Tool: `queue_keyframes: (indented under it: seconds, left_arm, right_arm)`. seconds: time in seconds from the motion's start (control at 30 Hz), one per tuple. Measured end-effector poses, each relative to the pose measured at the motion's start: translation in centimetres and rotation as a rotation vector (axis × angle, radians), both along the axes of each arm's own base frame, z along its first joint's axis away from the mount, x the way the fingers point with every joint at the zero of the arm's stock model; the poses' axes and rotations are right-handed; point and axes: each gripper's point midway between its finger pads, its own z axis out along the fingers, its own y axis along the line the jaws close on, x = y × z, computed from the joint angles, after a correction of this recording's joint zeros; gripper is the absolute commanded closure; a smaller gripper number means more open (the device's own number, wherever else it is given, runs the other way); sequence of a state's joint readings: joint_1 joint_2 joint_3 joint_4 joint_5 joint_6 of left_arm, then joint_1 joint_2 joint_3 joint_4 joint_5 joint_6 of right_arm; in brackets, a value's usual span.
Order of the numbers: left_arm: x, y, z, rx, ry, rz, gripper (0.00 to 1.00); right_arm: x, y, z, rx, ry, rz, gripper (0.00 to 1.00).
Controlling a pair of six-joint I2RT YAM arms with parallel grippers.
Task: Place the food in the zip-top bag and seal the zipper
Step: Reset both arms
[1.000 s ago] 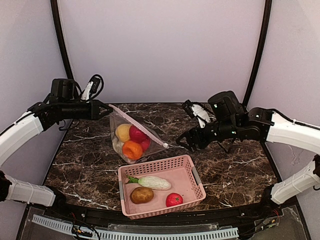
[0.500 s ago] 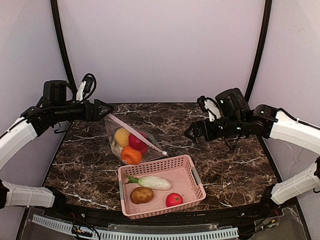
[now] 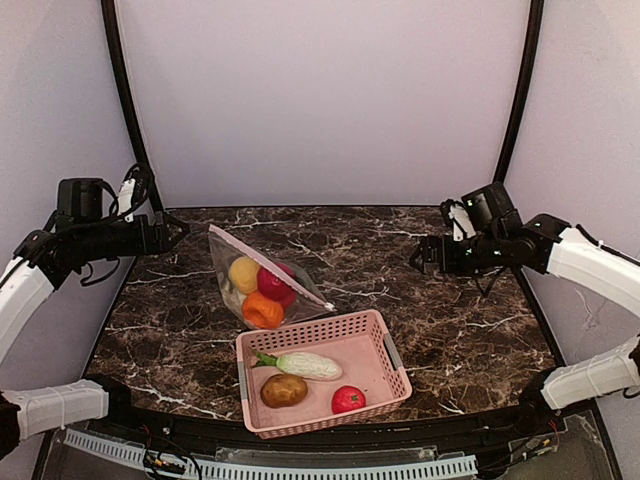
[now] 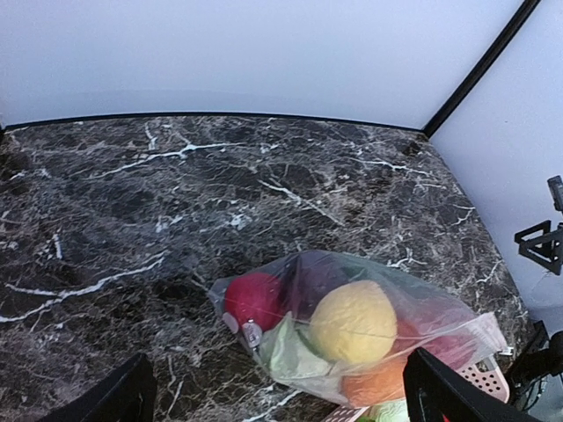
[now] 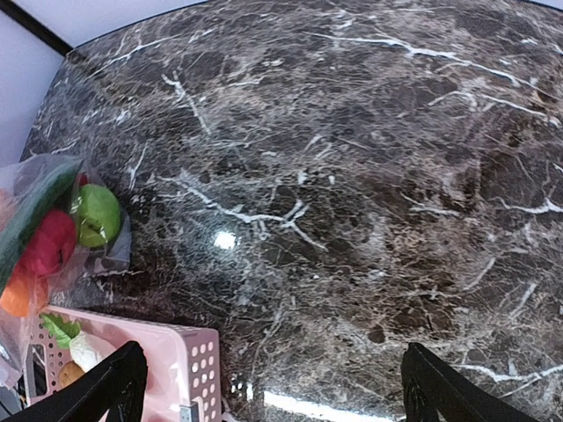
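Bag (image 3: 262, 285) lies mid-table (image 3: 450, 320), with the basket (image 3: 392, 362) just beside it at 6 o'clock. I read both pincers spread and well apart from the bag: left gripper (image 3: 172, 231) at 10 o'clock, right gripper (image 3: 422, 256) at 3.

Clear floppy plastic bag (image 3: 224, 262); yellow toy ball (image 3: 245, 272), red toy ball (image 3: 276, 283), orange toy ball (image 3: 262, 311); dark white-veined marble table (image 3: 455, 320).

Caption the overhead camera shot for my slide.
Fruit-filled clear bag sits on the marble table by a pink basket; left pincer and right pincer hover open, well clear.
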State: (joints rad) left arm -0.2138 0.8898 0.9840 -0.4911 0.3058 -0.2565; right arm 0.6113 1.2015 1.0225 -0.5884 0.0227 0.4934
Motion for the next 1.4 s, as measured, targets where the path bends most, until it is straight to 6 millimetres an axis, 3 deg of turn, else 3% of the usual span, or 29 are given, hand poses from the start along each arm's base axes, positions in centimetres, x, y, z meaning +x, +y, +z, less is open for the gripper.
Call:
queue_keyframes:
  seconds: [0.23,0.43,0.63,0.8,1.1,1.4]
  left_arm:
    - [-0.9,4.0,-1.8,0.099,0.042,0.133,0.01]
    - [-1.7,6.0,-2.2,0.173,0.025,0.204,0.01]
    - [-3.4,7.4,-2.0,0.212,-0.049,0.254,0.01]
    - [-4.2,8.6,-1.3,0.233,-0.101,0.316,0.01]
    - [-5.3,9.2,-4.5,0.24,-0.085,0.343,0.01]
    - [-5.8,9.6,-3.8,0.231,-0.133,0.365,0.01]
  right_arm:
    - [1.3,-5.6,0.1,0.023,-0.01,-0.172,0.01]
    - [0.6,-8.7,2.8,0.033,-0.131,-0.238,0.01]
    - [-1.1,-10.1,6.0,0.035,-0.335,-0.217,0.01]
    - [-2.3,-10.7,7.3,0.025,-0.48,-0.18,0.01]
    - [-3.9,-12.4,7.4,-0.022,-0.618,-0.192,0.01]
    - [-4.0,-12.8,7.1,-0.039,-0.622,-0.206,0.01]
